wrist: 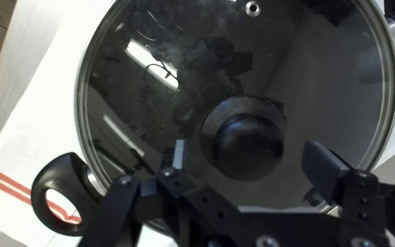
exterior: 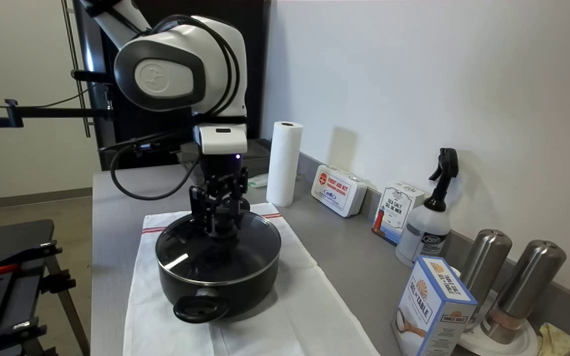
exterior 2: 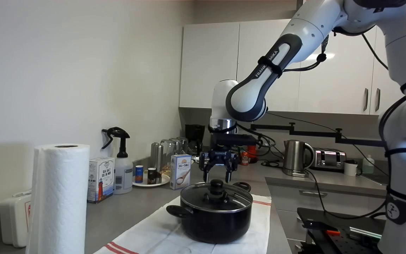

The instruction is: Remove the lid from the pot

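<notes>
The black pot (exterior: pixel 253 294) stands upright on a white towel and shows in both exterior views (exterior 2: pixel 217 225). The see-through glass lid (exterior: pixel 255 237) with a thin metal rim lies flat on the pot; it also shows in the wrist view (wrist: pixel 321 89). Its black centre knob (wrist: pixel 249 147) stands up from the glass (exterior 2: pixel 216 186). My gripper (exterior 2: pixel 217 179) is open and points down above the lid, near the height of the knob's top. In the wrist view the open fingers (wrist: pixel 249 157) appear on either side of the knob, apart from it. The pot's inside is dark through the glass.
The white towel (exterior: pixel 309 306) has red stripes. A paper towel roll (exterior: pixel 285 163), first aid kit (exterior: pixel 338 190), sea salt box (exterior: pixel 398 210), spray bottle (exterior: pixel 423 230), table salt box (exterior: pixel 433 306) and steel cylinders (exterior: pixel 527 287) stand along the wall. The counter's edge lies on the pot's other side.
</notes>
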`<state>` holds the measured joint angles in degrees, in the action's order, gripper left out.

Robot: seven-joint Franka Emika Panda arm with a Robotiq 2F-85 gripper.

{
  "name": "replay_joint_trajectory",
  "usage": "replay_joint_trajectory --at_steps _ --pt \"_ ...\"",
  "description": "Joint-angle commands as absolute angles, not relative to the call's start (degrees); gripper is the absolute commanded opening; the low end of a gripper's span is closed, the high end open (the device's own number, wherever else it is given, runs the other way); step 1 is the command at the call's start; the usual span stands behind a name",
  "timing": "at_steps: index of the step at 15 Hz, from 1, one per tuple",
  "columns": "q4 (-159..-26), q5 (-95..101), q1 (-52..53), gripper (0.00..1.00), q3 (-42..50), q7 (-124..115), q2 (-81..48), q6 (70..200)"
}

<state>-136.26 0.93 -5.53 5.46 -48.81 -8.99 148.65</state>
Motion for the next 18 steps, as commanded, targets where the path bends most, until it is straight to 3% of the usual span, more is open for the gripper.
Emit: replay_joint_trajectory --at_steps 1,5,18 --pt "-134.9 1.1 -4.1 0.52 6.8 -49.2 -10.4 149.7" --pt "-134.7 0.9 -3.9 0.25 7.0 -49.1 -10.5 149.7" --pt "-139.9 16.6 -0.9 0.25 6.5 -58.1 1.3 147.5"
